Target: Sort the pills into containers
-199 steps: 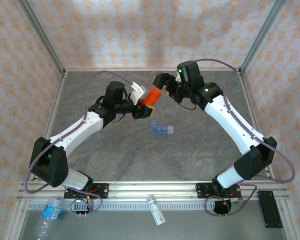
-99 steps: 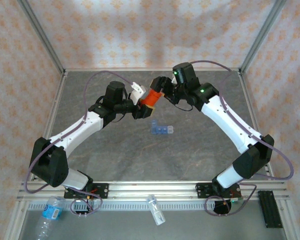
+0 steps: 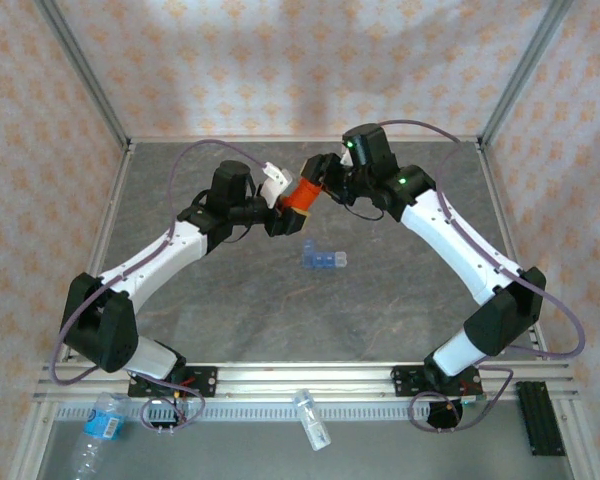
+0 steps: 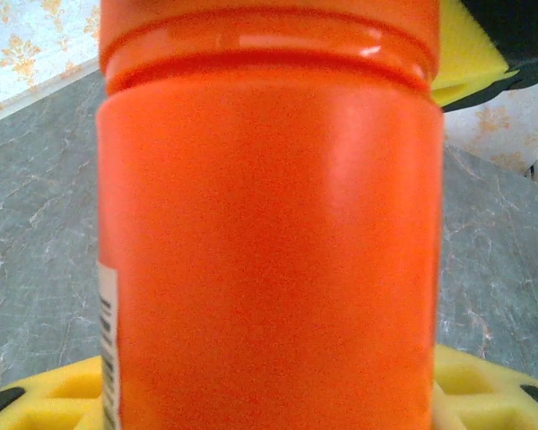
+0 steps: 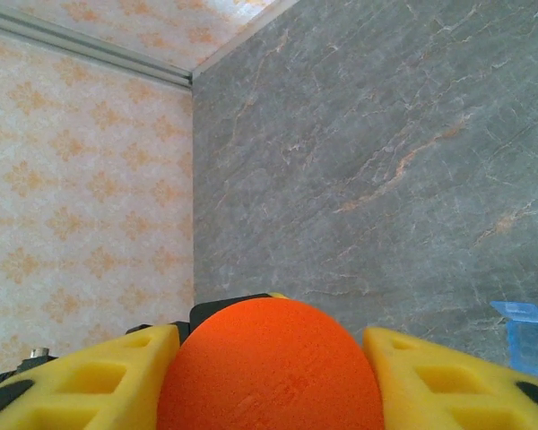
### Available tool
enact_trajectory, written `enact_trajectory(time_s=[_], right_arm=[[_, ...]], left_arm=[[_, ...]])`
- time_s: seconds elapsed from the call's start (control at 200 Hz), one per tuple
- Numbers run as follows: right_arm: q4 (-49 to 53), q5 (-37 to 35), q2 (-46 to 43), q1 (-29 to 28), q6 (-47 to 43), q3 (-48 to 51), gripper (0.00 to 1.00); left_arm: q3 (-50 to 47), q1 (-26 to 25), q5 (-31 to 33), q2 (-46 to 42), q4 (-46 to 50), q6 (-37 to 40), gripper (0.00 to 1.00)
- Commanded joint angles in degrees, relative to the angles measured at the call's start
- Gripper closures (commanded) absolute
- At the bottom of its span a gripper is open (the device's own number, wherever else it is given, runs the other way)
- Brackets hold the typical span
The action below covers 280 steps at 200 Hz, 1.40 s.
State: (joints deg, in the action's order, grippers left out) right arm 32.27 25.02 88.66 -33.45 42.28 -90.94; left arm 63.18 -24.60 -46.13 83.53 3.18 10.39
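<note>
An orange vial (image 3: 300, 196) hangs tilted above the back middle of the table, with my left gripper (image 3: 280, 207) shut on its body. Up close, the vial (image 4: 269, 233) stands between the yellow fingers (image 4: 477, 387) of the left gripper (image 4: 269, 399). My right gripper (image 3: 318, 180) comes from the right and sits over the vial's cap (image 5: 269, 367). Both yellow fingers (image 5: 81, 381) of the right gripper (image 5: 269, 381) press the cap's sides. The blue containers (image 3: 323, 259) lie on the table just below the vial, and a corner of the containers (image 5: 527, 336) appears beside the right wrist. The pills are out of view.
A clear water bottle (image 3: 98, 430) and a small clear bottle (image 3: 312, 420) lie in front of the base rail. A black block (image 3: 540, 415) sits at the near right. Metal frame posts (image 3: 85, 80) and patterned curtains close in the grey table (image 3: 230, 300).
My right gripper has slid left onto the vial's cap and its jaws have closed in on it. The left arm and the vial have stayed still.
</note>
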Motion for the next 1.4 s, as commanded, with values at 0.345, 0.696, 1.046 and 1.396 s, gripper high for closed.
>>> enact_trajectory(time_s=[0.345,0.696,1.046,1.396], right_arm=[[-18.77,20.94,-1.17,4.74,-23.58,10.78,0.59],[-18.51,23.84,-3.12,9.89,-15.49,10.34,0.24],[3.80,0.55,-3.30,5.78,-4.19,-0.76,0.13],[3.24,-0.99,-0.24,0.90,-3.10,-2.75,0.17]], left_arm=[[2.22,0.29,-2.04,-1.26,-0.69,0.99,1.00],[1.86,0.33,-1.68,-2.13,0.12,1.56,1.00],[2.11,0.34,-1.69,-1.25,-0.16,1.47,1.00],[1.95,0.27,-1.52,-1.43,0.01,1.24,1.00]])
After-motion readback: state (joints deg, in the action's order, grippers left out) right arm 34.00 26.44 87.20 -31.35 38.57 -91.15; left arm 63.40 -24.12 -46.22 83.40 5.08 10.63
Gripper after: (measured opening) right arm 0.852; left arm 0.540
